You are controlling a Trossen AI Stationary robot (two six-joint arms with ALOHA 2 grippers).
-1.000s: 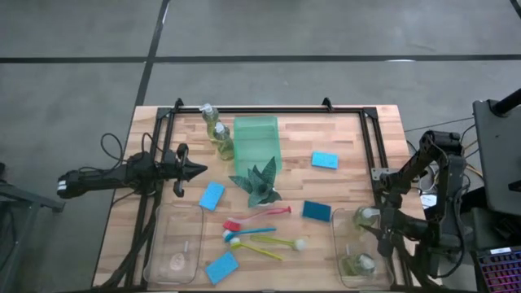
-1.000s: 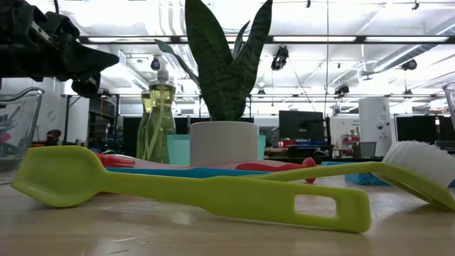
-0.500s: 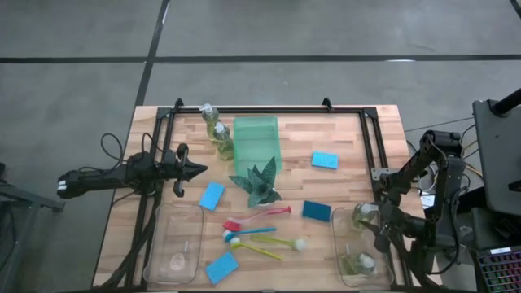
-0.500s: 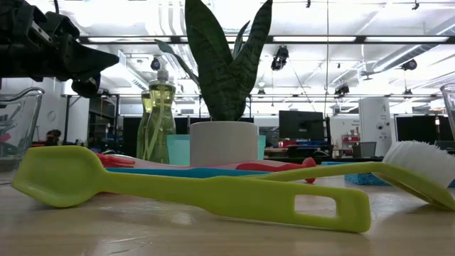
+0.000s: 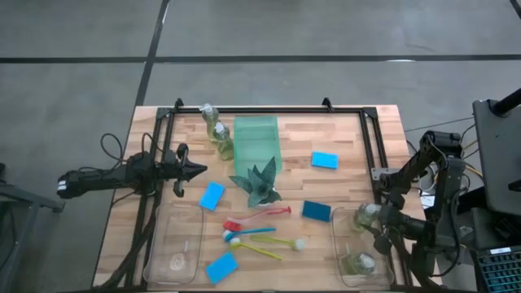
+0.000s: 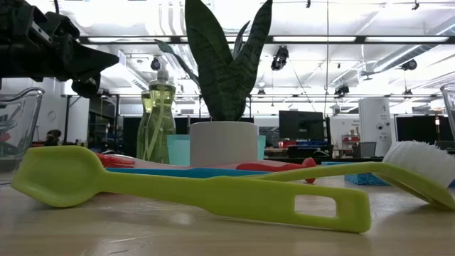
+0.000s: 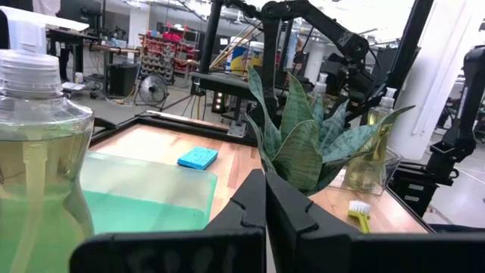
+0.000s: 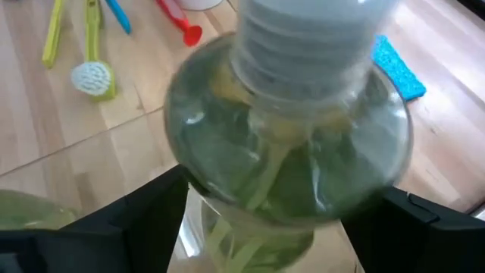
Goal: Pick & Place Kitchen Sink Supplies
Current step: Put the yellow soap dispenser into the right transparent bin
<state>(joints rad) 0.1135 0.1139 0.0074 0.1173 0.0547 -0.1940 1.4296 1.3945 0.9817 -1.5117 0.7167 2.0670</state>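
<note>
My right gripper (image 5: 370,218) is shut on a clear soap bottle (image 8: 288,167) with a white cap (image 8: 311,30), inside the outline of the right clear bin (image 5: 338,244). A second bottle (image 5: 358,263) stands in that bin. Two more bottles (image 5: 216,129) stand at the far left by the green tray. My left gripper (image 5: 198,171) hovers shut near the blue sponge (image 5: 212,195). Other sponges (image 5: 324,159), (image 5: 317,212), (image 5: 221,266) lie flat. The red (image 5: 259,216), blue (image 5: 248,232) and yellow brushes (image 5: 269,244) lie mid-table. My right gripper pinches the soap bottle's round body (image 8: 227,189) between its two fingers (image 8: 136,216), one on each side, below the capped neck. The bottle stands roughly upright over the right bin. Whether its base rests on the bin floor does not show.
The spiky plant (image 5: 259,183) stands mid-table beside the translucent green tray (image 5: 256,142). A second clear bin (image 5: 175,244) sits at the near left. A black frame (image 5: 366,138) runs along the far and side edges. Bare wood lies between tray and right frame.
</note>
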